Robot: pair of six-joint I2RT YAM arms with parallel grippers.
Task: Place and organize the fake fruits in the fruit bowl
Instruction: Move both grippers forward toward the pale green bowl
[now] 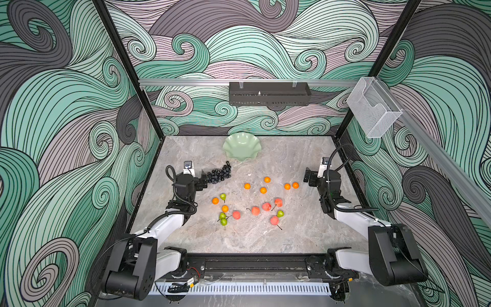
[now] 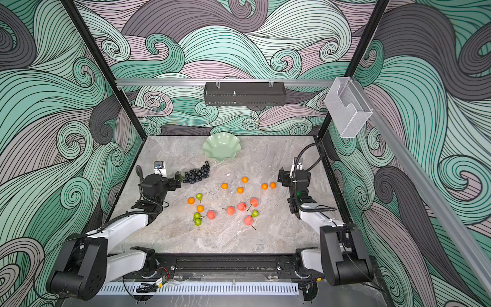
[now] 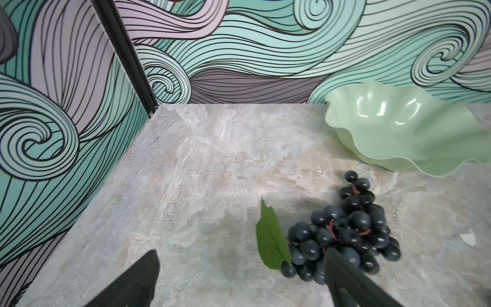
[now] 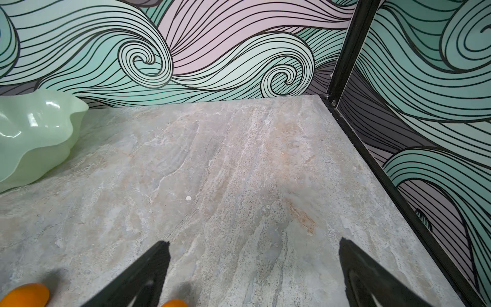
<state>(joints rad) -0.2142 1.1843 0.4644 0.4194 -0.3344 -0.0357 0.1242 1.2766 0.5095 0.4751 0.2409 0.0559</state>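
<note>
Just beside the left gripper [image 3: 241, 252], its jaws wide apart, lies the grape bunch [image 3: 345, 231].

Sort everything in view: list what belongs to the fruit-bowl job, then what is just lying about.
Belongs to the job: fruit bowl, with nothing in it yet; grape bunch; oranges; pears; peaches.

Not part of it: black hanging rack; clear plastic bin.
</note>
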